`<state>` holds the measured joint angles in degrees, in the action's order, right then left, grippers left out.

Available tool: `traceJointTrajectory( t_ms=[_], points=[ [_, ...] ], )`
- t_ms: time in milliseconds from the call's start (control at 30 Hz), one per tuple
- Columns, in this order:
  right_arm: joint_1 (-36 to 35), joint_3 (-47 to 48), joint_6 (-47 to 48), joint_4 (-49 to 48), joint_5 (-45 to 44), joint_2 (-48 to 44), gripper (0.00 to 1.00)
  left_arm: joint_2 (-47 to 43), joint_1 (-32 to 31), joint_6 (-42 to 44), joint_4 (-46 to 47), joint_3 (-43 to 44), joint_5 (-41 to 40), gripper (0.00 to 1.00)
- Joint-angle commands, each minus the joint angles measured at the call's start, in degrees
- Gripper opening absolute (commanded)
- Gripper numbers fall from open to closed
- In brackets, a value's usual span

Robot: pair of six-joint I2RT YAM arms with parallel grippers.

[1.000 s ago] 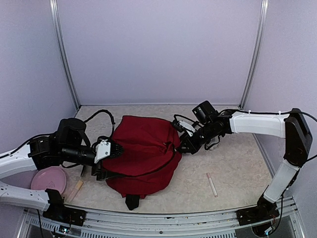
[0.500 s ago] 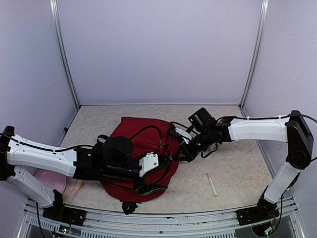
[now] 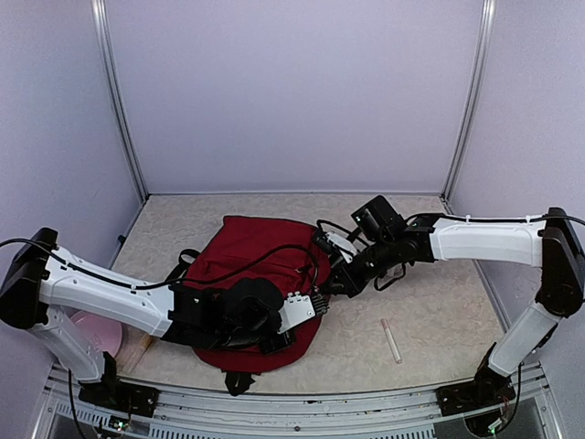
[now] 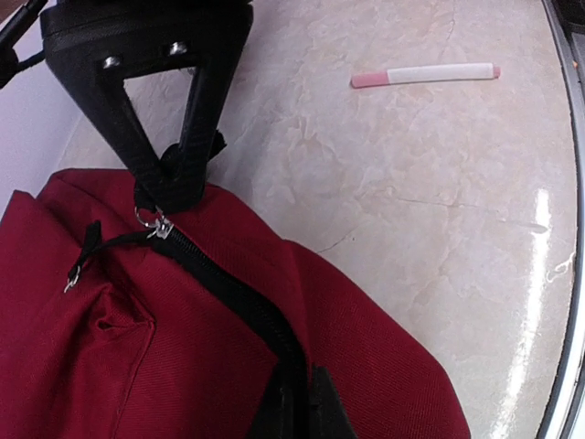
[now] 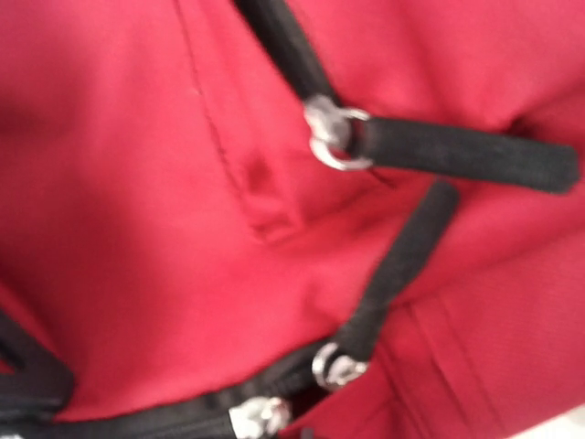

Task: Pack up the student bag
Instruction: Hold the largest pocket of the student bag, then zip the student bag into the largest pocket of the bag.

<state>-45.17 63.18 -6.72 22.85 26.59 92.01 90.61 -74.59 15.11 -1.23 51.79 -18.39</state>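
Student bag [image 3: 236,245], left tool [image 4: 172,187] closing on zipper's edge, right tool [image 3: 331,282] closed at bag's edge

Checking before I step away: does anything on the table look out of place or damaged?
Nothing looks damaged or spilled. A pink-and-white pen lies loose on the table right of the rumpled student bag, outside it.

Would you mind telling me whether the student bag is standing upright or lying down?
Lying down: the top view shows the student bag sprawled flat across the table.
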Motion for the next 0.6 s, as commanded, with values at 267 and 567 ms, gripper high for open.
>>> traceJointTrajectory(
  t_ms=[267, 567],
  points=[
    [9.81, 6.99, 0.97, 2.92, -11.63, 5.72, 0.00, -8.97, -1.60, 2.74, -0.64, -8.56, 8.42, 0.00],
    [13.22, 8.90, 1.81, 3.06, -13.79, 9.52, 0.00, -12.66, -1.27, 2.21, -1.57, -10.20, 13.29, 0.00]
  ],
)
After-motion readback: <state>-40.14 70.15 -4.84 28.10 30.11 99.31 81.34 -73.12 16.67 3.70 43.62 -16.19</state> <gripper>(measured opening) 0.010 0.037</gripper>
